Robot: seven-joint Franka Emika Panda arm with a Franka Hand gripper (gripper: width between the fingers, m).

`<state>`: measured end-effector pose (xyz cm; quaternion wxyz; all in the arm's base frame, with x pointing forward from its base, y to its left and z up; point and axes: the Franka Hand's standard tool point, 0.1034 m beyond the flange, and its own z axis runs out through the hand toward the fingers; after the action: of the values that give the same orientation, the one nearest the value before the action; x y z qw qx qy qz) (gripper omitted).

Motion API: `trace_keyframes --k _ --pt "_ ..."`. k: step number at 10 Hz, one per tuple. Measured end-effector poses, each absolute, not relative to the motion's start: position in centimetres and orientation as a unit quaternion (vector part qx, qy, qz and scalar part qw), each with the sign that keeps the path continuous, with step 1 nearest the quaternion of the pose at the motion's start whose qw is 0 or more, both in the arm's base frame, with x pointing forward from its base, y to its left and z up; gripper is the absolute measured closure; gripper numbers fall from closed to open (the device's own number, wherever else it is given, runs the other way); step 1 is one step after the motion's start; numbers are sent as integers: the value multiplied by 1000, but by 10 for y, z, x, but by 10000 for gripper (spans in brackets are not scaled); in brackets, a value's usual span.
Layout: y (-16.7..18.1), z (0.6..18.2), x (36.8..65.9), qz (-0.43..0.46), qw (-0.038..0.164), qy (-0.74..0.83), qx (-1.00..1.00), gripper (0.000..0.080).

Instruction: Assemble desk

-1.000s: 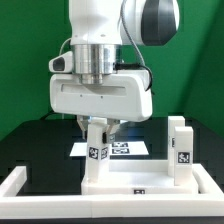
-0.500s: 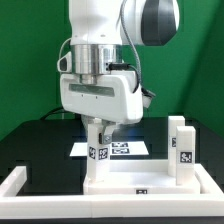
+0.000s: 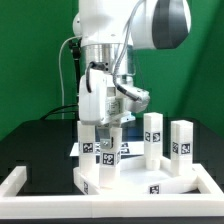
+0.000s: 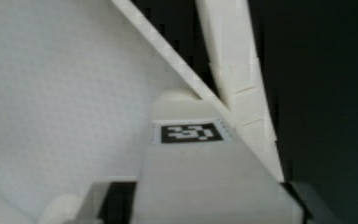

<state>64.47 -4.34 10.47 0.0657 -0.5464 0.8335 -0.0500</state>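
- Step in hand: fitting a leg [image 3: 103, 150] onto the desk slab [image 3: 140, 182], which lies on the counter [image 3: 35, 150] near the front frame.
- Gripper [image 3: 103, 135] jaws clamped on that leg, apparently upright at the slab's left corner; seating unclear.
- Next: twist it home, then release.

The white desk slab [image 3: 135, 182] lies flat, four marker-tagged legs [image 3: 153, 140] standing upright on it.

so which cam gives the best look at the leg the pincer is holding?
The wrist view. The leg fills the frame between the pincer fingers, marker sharp, standing at the desk slab corner against the raised rim. The exterior view shows the leg upright under the pincer, with its top hidden by the fingers.
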Motion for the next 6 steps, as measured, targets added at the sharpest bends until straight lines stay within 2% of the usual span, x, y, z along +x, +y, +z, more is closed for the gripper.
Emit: trace_keyframes --k 1,3,4,5,6 --pt "-46 105 644 -53 76 855 -510 509" --pt "-47 104 643 -54 75 854 -511 506" --pt "-47 104 643 -55 73 843 -530 302" --pt "-44 104 640 -50 45 782 -620 194" --pt "-40 104 640 -56 31 716 -696 194"
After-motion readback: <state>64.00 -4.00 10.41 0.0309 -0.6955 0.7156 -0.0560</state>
